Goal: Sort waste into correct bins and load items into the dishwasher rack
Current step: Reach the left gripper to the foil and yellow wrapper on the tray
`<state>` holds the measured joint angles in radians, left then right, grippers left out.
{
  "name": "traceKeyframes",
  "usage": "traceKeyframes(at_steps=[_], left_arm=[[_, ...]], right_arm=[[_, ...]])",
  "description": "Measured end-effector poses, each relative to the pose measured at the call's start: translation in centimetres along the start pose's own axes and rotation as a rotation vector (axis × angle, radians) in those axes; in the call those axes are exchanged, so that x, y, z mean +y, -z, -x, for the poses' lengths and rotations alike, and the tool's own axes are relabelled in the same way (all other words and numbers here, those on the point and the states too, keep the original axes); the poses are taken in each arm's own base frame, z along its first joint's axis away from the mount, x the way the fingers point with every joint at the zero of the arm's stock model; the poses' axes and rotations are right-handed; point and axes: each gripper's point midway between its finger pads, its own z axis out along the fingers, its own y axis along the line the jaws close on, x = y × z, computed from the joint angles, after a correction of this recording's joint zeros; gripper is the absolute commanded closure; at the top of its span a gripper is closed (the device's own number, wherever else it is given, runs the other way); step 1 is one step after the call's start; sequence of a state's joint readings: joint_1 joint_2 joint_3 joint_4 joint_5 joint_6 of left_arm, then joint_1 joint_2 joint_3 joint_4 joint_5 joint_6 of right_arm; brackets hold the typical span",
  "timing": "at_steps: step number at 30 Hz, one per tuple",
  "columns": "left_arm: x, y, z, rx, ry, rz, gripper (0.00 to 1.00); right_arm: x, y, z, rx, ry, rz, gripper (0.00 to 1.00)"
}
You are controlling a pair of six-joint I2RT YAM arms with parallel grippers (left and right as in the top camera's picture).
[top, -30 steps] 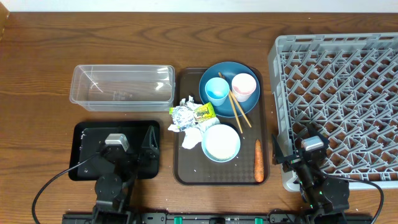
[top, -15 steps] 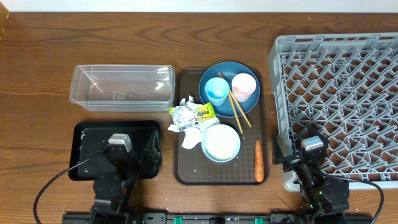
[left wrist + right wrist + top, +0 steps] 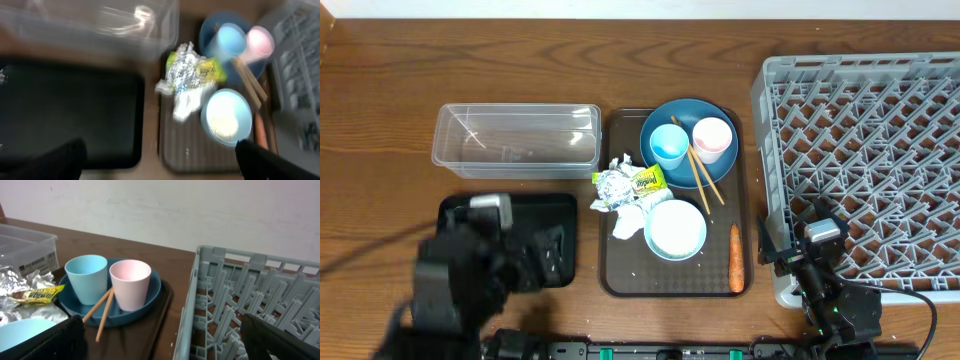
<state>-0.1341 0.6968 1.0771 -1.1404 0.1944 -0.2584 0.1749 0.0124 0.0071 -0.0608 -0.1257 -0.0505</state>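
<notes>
On the brown serving tray (image 3: 620, 280) lie the foil wrapper (image 3: 630, 183), white tissue (image 3: 628, 218), white-and-pale-blue bowl (image 3: 676, 229) and carrot (image 3: 736, 258). The dark-blue dish (image 3: 688, 115) holds the light-blue cup (image 3: 669, 146), pink cup (image 3: 712, 139) and chopsticks (image 3: 698, 175). A few white specks (image 3: 632, 270) dot the tray. The clear tub (image 3: 517, 140) and black tray (image 3: 560, 215) sit to the left, the grey rack (image 3: 870, 150) to the right. My left gripper (image 3: 542, 255) (image 3: 160, 162) is open above the black tray. My right gripper (image 3: 798, 225) (image 3: 160, 340) is open at the rack's front left corner.
The left wrist view is blurred; it shows the wrapper (image 3: 192, 75), bowl (image 3: 225, 117) and black tray (image 3: 70, 120). The right wrist view shows both cups (image 3: 87, 277) (image 3: 130, 282) on the dish and the rack wall (image 3: 192, 305). Bare wooden table lies behind the tub.
My left arm has moved up and toward the table's front edge over the black tray, and shows motion blur. The right arm and all objects have not moved.
</notes>
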Motion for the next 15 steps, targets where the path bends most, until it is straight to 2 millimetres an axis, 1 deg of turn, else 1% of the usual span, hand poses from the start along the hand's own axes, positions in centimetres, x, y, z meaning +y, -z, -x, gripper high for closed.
traceKeyframes(at_steps=[3, 5, 6, 7, 8, 10, 12, 15], left_arm=[[-0.3, -1.2, 1.4, 0.099, 0.015, 0.031, 0.02], [-0.5, -3.0, 2.4, 0.154, 0.028, 0.043, 0.02], [-0.5, -3.8, 2.4, 0.180, 0.033, 0.048, 0.03], [-0.4, -4.6, 2.2, 0.216, 0.041, 0.053, 0.13], [-0.4, -5.4, 2.0, 0.255, 0.054, 0.054, 0.19], [-0.9, -7.0, 1.4, 0.329, 0.067, 0.035, 0.23], [-1.5, -8.1, 0.9, 0.381, 0.063, 0.016, 0.25], [-2.9, -10.1, -0.4, 0.450, 0.022, -0.014, 0.25]], right_arm=[[0.0, 0.0, 0.0, 0.000, 0.000, 0.000, 0.01], [0.0, 0.0, 0.0, -0.001, 0.000, 0.000, 0.01], [0.0, 0.0, 0.0, -0.001, 0.000, 0.000, 0.01], [0.0, 0.0, 0.0, -0.001, 0.000, 0.000, 0.01], [0.0, 0.0, 0.0, -0.001, 0.000, 0.000, 0.01], [0.0, 0.0, 0.0, -0.001, 0.000, 0.000, 0.01], [0.0, 0.0, 0.0, -0.001, 0.000, 0.000, 0.01], [0.0, 0.0, 0.0, -0.001, 0.000, 0.000, 0.01]])
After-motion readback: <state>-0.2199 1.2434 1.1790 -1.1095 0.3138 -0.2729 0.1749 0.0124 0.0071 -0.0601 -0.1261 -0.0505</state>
